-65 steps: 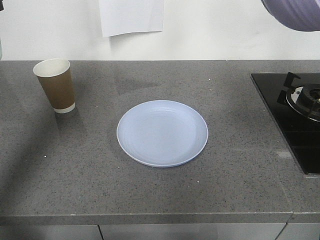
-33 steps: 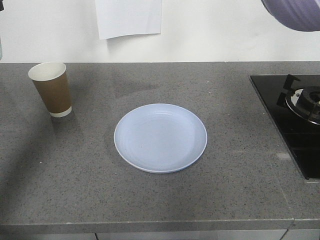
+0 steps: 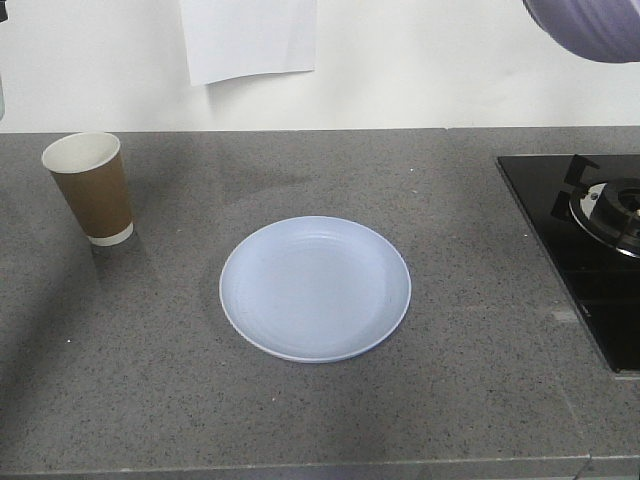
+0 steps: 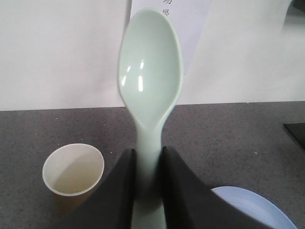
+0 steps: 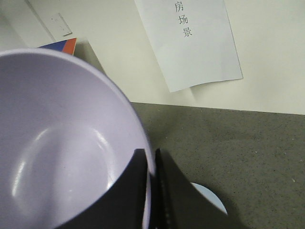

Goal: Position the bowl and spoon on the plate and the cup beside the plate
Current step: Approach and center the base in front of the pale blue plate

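Note:
The pale blue plate [image 3: 315,288] lies bare in the middle of the grey counter. At the far left stands the brown paper cup [image 3: 90,187], upright and apart from the plate. My left gripper [image 4: 148,155] is shut on the handle of the mint-green spoon [image 4: 150,76], held in the air above the counter between the cup [image 4: 73,169] and the plate [image 4: 255,210]. My right gripper [image 5: 151,157] is shut on the rim of the lavender bowl [image 5: 57,143], held high; its underside [image 3: 590,25] shows at the front view's top right corner.
A black glass stove with a burner [image 3: 605,215] takes up the counter's right end. A white paper sheet [image 3: 250,38] hangs on the wall behind. The counter's front edge [image 3: 300,465] runs along the bottom of the front view.
The front view has shifted: the plate, cup and stove sit lower and a little to the left in the frame. The bowl stays at the top right corner.

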You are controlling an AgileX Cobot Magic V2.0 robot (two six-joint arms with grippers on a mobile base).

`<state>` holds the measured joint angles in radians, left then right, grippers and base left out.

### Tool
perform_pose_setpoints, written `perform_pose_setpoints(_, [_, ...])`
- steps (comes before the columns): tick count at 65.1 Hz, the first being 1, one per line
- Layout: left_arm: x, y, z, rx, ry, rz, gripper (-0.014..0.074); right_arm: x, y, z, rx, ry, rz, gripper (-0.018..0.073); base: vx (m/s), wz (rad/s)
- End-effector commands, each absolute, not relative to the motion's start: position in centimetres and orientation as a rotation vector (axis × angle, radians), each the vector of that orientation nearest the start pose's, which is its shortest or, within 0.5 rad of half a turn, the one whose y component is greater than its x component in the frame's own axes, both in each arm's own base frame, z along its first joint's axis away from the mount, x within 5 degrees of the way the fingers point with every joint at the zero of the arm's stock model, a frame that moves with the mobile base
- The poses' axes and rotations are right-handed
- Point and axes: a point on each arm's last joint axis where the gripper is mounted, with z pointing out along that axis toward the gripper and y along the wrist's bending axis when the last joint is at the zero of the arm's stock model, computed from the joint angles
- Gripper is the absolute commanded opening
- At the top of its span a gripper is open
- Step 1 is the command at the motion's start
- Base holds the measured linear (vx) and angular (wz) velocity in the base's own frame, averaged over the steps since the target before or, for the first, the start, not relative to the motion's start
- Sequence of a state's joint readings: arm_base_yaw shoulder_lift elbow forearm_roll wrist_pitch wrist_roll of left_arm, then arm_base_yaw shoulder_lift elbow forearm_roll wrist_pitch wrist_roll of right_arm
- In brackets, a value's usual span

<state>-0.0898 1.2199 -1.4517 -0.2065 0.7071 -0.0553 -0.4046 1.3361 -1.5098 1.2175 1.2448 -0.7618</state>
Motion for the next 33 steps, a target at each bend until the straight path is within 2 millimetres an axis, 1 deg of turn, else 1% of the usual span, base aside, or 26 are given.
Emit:
perform_pose_setpoints(1, [24.35, -3.44, 48.79, -0.04, 1.842, -0.351, -0.0006, 24.57, -1.66, 49.21, -0.306, 1.76, 0.849, -0.0005, 0.02, -0.01])
perform_pose_setpoints(33, [24.35, -3.44, 48.79, -0.04, 1.842, -0.351, -0.0006, 24.57, -1.66, 49.21, -0.306, 1.76, 0.849, -0.0005, 0.02, -0.01])
